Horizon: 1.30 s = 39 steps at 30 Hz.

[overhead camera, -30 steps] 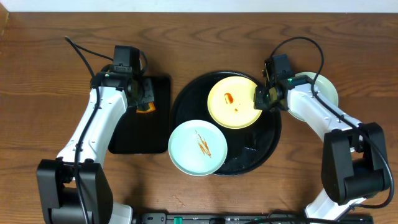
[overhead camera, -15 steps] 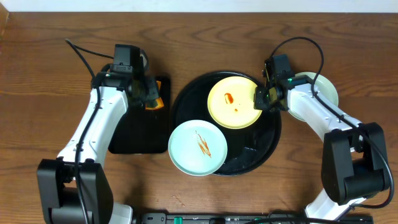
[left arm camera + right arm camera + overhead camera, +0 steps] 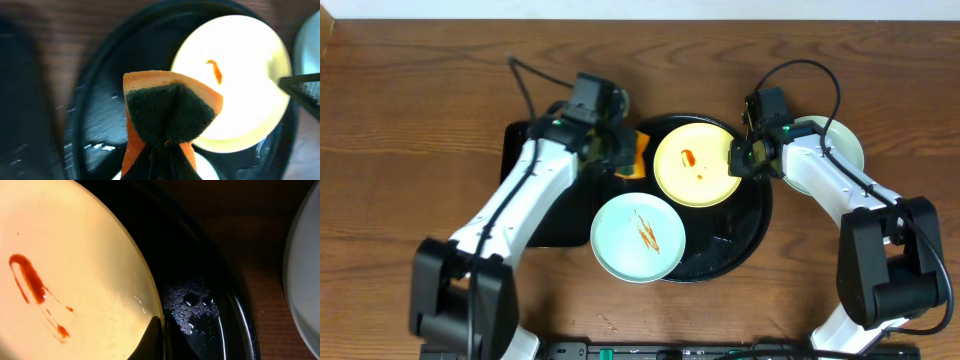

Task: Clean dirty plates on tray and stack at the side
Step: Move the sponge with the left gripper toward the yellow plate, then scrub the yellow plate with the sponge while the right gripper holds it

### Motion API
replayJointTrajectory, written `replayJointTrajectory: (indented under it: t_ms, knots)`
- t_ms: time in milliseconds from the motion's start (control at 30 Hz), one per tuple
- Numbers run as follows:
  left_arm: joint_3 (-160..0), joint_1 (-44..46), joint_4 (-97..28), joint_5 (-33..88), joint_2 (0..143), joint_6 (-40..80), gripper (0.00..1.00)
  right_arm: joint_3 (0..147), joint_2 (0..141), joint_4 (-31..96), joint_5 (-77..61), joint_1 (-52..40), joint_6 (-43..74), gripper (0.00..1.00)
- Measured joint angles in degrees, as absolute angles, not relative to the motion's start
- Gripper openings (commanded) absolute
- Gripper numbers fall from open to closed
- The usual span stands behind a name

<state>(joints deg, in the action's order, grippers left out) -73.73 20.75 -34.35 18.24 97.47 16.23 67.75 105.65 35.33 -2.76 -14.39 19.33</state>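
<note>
Two plates on the round tray [image 3: 735, 238]: the yellow plate [image 3: 698, 165] sits in its upper half. The mint plate [image 3: 638, 238] is at the lower left, overhanging the rim.
On the yellow plate: a red sauce streak [image 3: 30, 282] left of centre, with thin trails and spots below it.
On the mint plate: orange streaks [image 3: 646, 230] near the middle.
Off the tray: the third plate [image 3: 847, 143], pale, lies on the wood [image 3: 410, 100] at the right of the frame, partly under my right arm.
Tray floor: glossy black, with wet beads [image 3: 192, 305] just beside the yellow plate's right edge.
My left gripper [image 3: 623, 157]: clenched on the sponge [image 3: 170, 112], which is orange with a dark scouring face. I hold it over the tray's upper-left part, just beside the yellow plate.
My right gripper [image 3: 738, 158]: pinching the yellow plate's right rim.
Left of the frame: the rectangular tray [image 3: 568, 218], partly under my left arm.
</note>
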Motion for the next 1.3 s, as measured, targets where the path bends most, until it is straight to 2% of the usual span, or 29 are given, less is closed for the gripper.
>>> replayJointTrajectory:
  t_ms: [433,600,700,1033,1300]
  knots:
    - [-78.1,29.3,-20.7,33.6,112.2,28.8,0.07,67.7,105.6,35.6,-2.7,-14.4,19.3,0.01]
    - [-78.1,31.3,-16.8,36.1,116.0,32.4,0.07,67.7,105.6,35.8,-2.8,-14.4,19.3,0.01]
    - [-78.1,32.1,-15.3,35.1,117.7,33.2,0.08,67.7,105.6,36.1,-2.8,-14.4,19.3,0.01]
    - [-78.5,31.8,-15.0,19.1,119.0,33.7,0.08,67.7,105.6,38.3,-2.6,-14.4,19.3,0.01]
    - [-78.8,28.6,-17.3,16.1,119.0,33.7,0.08,67.7,105.6,38.5,-2.6,-14.4,19.3,0.02]
